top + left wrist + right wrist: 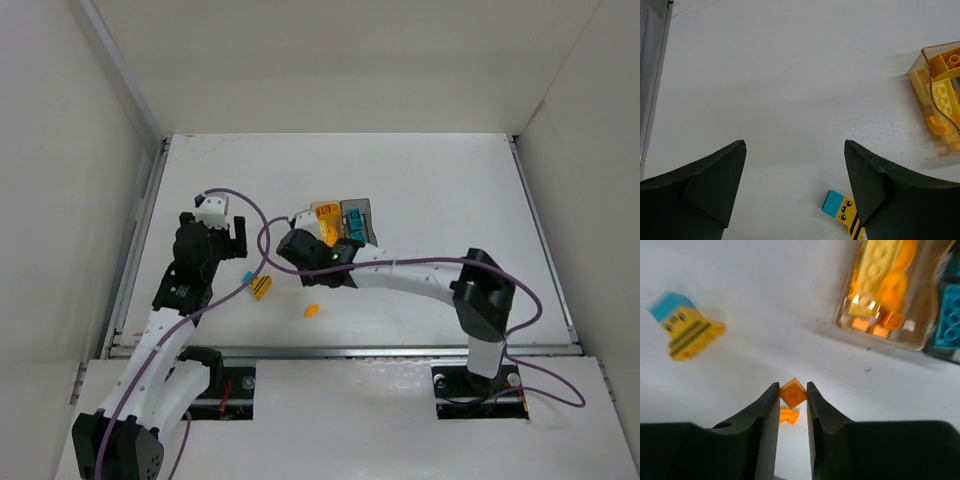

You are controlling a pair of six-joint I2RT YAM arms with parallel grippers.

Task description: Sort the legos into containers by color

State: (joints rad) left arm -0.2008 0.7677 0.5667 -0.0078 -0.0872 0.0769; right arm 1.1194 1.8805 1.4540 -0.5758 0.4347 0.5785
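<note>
Jaws are clamped on an orange brick (793, 393) at the right gripper (792, 390), spread at the left gripper (795, 145), and the brick, near the amber bin (845, 320), should be released only above it.

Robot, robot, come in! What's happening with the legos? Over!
Left gripper: jaws open, empty. Right gripper: jaws shut on orange brick. Nothing blocking amber bin.
</note>
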